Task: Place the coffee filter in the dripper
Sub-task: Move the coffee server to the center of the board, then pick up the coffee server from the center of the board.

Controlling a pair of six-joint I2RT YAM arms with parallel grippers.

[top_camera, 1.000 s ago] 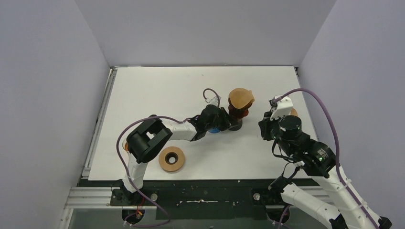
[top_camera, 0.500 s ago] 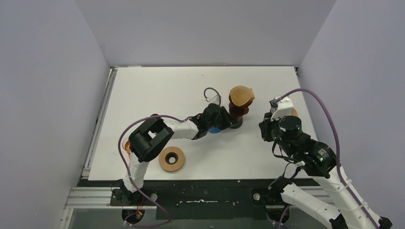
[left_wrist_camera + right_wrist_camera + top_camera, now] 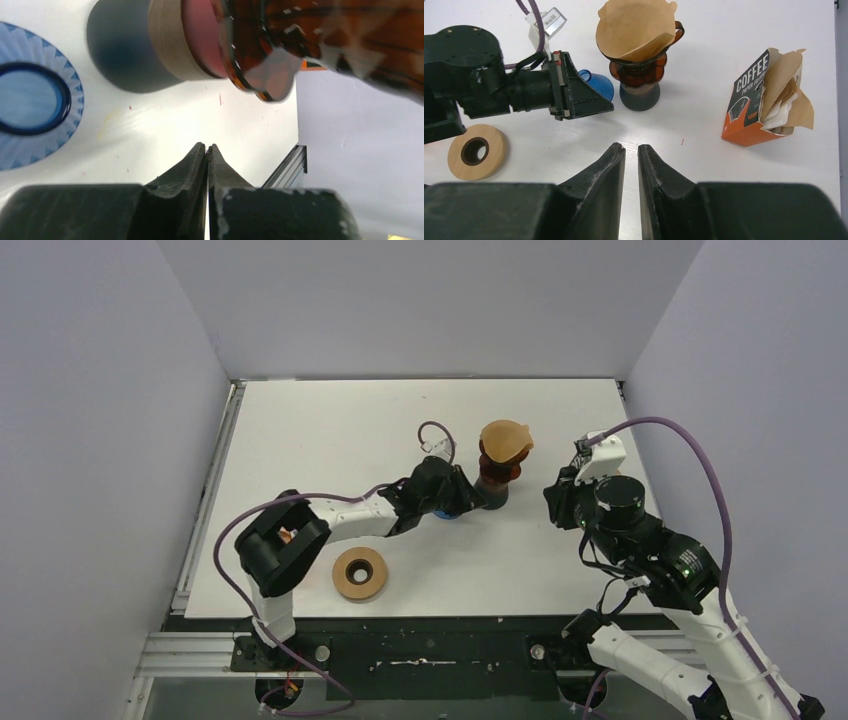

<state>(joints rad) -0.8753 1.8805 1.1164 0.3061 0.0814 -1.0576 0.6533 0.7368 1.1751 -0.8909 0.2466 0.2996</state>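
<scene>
Coffee filter (image 3: 636,27), one, sits in one dripper (image 3: 638,72); left hand (image 3: 207,148) closed empty, right hand (image 3: 630,148) slightly parted.

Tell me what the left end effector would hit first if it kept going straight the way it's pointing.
Probably the dark base of the amber dripper: the shut left end effector points roughly at its near edge. Depth is unclear, so it might just slip past.
</scene>
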